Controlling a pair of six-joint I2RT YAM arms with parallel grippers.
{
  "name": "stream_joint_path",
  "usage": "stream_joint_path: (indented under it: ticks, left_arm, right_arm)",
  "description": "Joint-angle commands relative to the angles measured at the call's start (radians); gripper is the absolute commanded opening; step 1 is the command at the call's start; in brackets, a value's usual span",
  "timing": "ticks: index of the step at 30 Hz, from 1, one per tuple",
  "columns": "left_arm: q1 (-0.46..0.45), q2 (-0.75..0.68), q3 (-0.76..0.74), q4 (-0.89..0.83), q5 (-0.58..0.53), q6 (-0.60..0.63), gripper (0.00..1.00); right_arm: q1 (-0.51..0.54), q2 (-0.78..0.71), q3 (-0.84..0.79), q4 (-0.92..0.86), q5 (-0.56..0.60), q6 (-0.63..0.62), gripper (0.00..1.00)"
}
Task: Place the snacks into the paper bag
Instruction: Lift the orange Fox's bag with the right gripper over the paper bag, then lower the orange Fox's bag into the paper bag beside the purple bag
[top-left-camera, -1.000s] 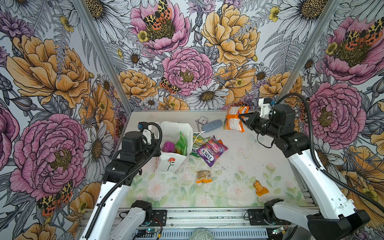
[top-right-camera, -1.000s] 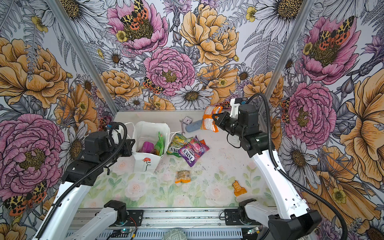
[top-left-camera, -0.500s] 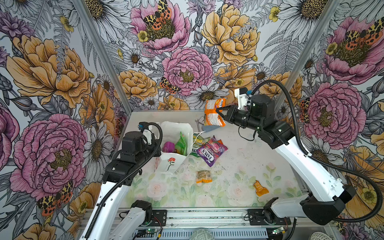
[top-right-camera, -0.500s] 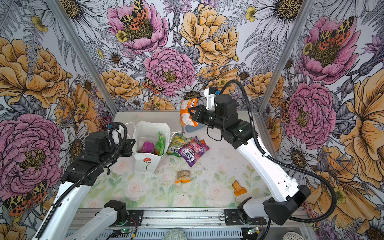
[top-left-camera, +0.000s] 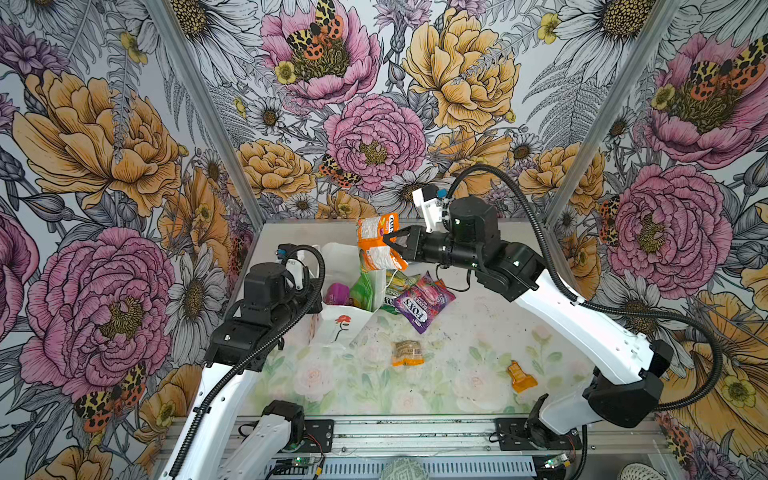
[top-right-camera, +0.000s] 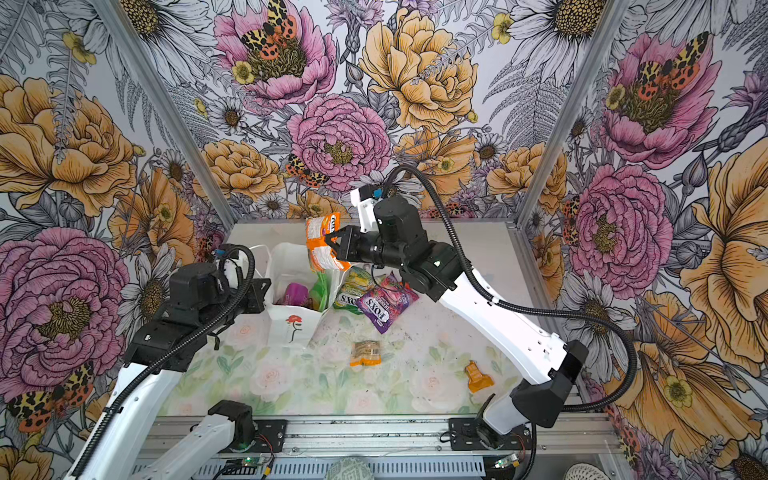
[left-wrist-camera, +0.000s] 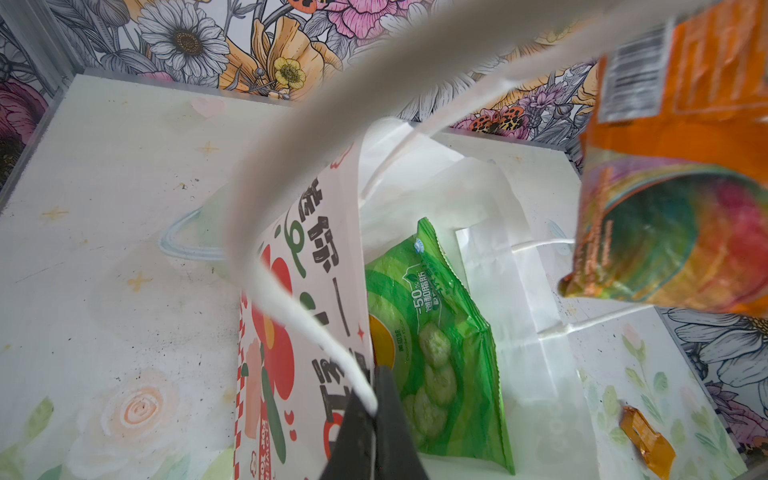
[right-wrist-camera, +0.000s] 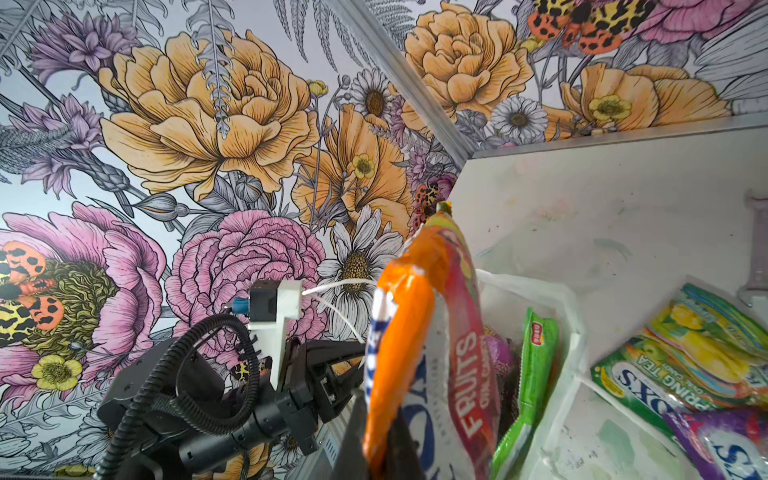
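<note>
Now the right gripper (top-left-camera: 386, 243), clamping the orange Fox's bag (top-left-camera: 374, 232), has swung above the paper bag (top-left-camera: 328, 336); the left gripper (left-wrist-camera: 376, 409) pinches its handle (left-wrist-camera: 316, 334); release comes next.

Wallpaper (top-left-camera: 374, 137) of big pink and orange blooms encloses a pale, flower-printed tabletop (top-left-camera: 478, 332) under even light.

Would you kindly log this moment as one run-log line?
right gripper: shut on orange Fox's bag, raised at paper bag mouth | left gripper: shut on cord handle | on table: two Fox's bags, two orange packets
</note>
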Motion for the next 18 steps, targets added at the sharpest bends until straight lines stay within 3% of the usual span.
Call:
stream_joint_path:
  ticks: [1, 18]
  left_arm:
    - [-0.009, -0.029, 0.007, 0.095, 0.000, 0.020, 0.00]
    - [-0.010, -0.035, 0.007, 0.095, -0.009, 0.020, 0.00]
  right_arm:
    - [0.032, 0.026, 0.007, 0.092, -0.019, 0.024, 0.00]
    - [0.092, 0.105, -0.082, 0.158, -0.085, 0.120, 0.00]
